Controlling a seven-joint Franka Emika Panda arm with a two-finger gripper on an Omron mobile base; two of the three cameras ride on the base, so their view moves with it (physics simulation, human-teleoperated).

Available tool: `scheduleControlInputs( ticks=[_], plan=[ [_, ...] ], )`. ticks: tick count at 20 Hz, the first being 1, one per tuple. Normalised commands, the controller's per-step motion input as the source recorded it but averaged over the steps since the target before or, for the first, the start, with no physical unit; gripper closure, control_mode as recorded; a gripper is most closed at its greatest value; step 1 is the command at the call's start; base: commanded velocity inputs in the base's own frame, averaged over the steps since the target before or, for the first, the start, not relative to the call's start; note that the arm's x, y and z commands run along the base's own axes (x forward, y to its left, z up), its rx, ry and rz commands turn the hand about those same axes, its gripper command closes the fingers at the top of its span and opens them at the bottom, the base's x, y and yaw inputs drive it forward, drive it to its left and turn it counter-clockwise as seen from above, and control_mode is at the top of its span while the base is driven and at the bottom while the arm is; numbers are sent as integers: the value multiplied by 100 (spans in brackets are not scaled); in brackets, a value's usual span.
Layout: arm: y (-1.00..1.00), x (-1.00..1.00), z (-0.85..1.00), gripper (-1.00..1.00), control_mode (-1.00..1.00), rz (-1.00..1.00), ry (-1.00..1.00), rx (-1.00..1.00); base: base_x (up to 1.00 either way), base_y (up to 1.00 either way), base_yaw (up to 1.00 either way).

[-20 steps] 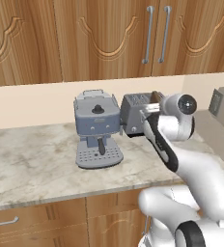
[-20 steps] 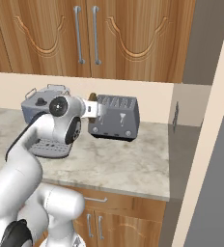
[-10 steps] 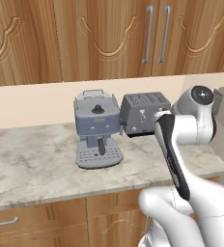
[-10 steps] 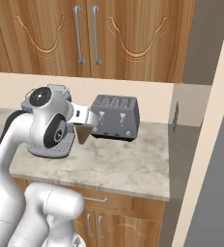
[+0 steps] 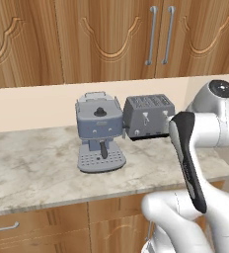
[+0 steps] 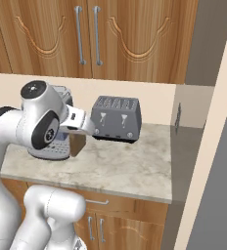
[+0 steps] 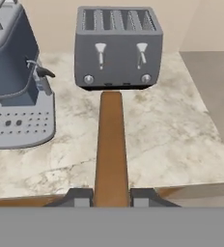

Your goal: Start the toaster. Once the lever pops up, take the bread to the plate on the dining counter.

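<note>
- Right now my tool (image 7: 111, 197) is clamped on a thin light-brown square slice of bread (image 7: 110, 147), seen edge-on between my two dark fingertips (image 7: 79, 197).
- The slice is held in the air above the marble-patterned bench (image 7: 172, 130), out in front of the toaster.
- That small grey metallic box-shaped toaster (image 5: 148, 116) stands toward the back edge of the bench, slots up.
- Just beside it stands a blue-grey espresso machine (image 5: 99, 131).

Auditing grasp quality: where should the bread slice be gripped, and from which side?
Near one edge, across its two broad faces, approaching edge-on. The bread is a thin flat slice, so its thickness fits the gripper, shut on it that way.
</note>
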Motion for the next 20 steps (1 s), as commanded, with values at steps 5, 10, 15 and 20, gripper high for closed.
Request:
scheduleControlInputs(
  ticks=[5,10,15,20],
  plan=[
    [0,-55,0,100,-100,0,1,0,0,0,0],
    [0,-55,0,100,-100,0,1,0,0,0,0],
    [1,-52,0,100,-100,0,1,0,0,0,0],
    [13,-13,3,100,-100,2,1,0,0,0,0]
  ],
)
